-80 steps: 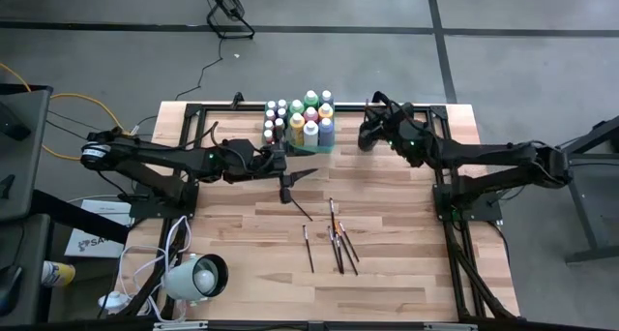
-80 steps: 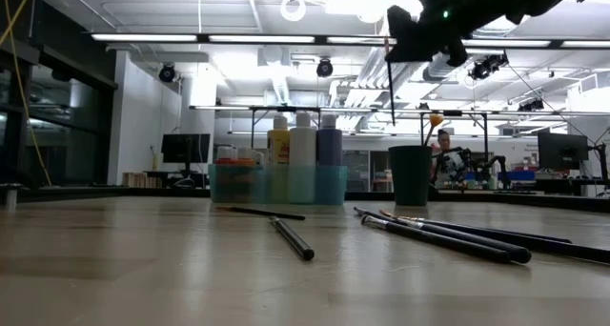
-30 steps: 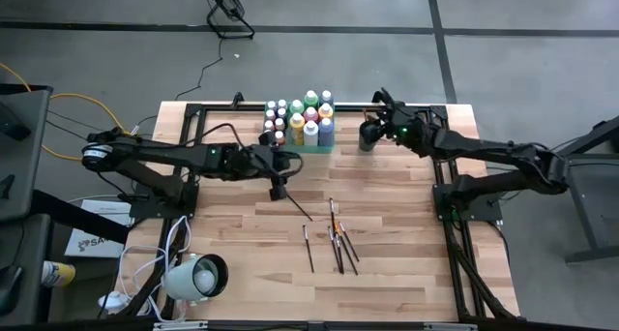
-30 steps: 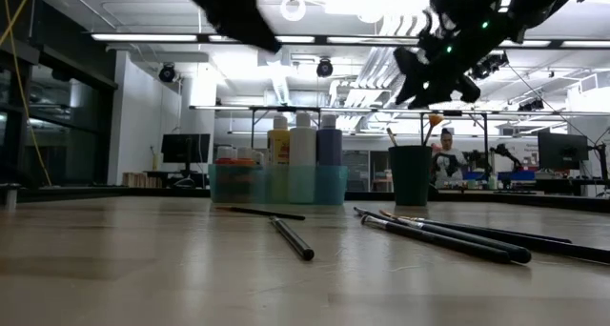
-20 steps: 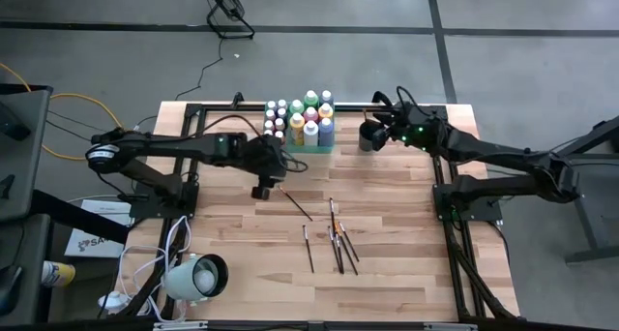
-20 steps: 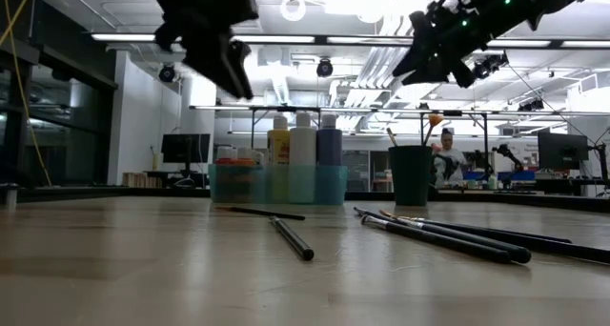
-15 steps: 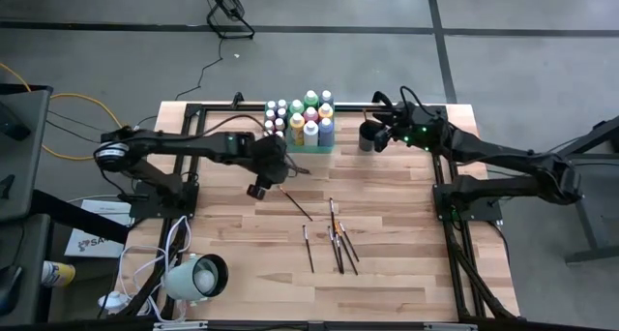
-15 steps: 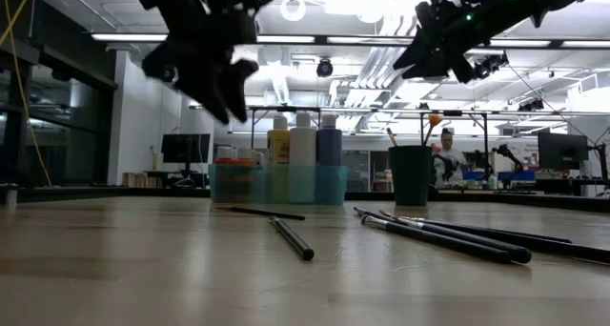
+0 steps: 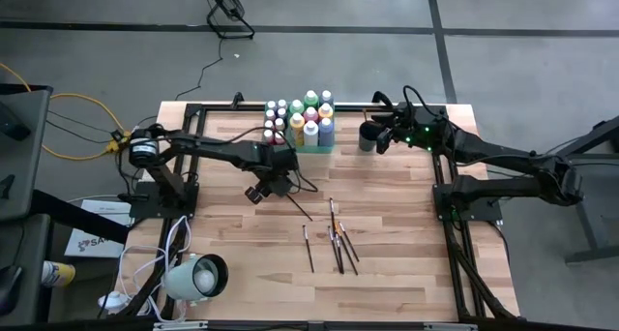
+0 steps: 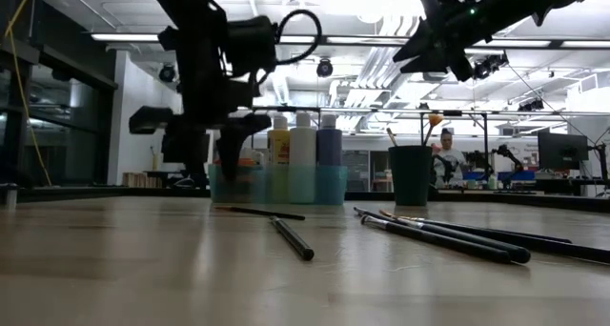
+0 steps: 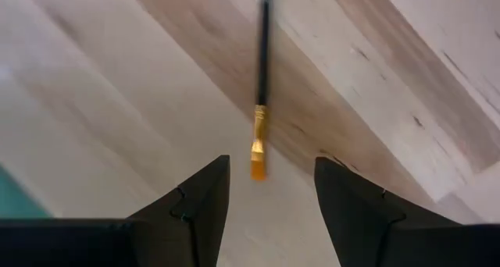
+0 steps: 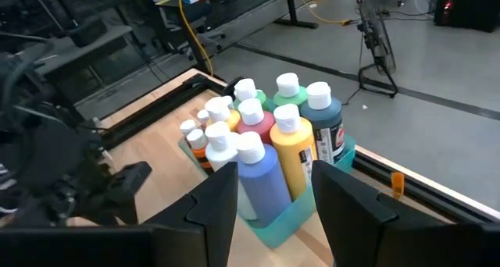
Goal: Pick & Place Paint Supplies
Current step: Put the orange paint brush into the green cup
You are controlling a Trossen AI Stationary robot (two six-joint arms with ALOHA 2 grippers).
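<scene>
The left gripper (image 9: 274, 183), which was high up moments ago, now hangs low over the table with fingers spread and empty, straddling the bristle end of the nearest brush (image 11: 261, 80): the next brush pick is lined up. To the right, six more brushes (image 9: 338, 239) lie loose. The right gripper (image 9: 385, 137), spread and empty, is still by the cup (image 9: 368, 135), where one brush now stands.

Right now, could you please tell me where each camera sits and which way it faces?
High: overhead, straight down on table, both arms.
Low: table height, level across brushes to tray.
Left wrist: down past open left end effector at a brush.
Right wrist: past open right end effector to bottles.
Low and right wrist share the bottles.
</scene>
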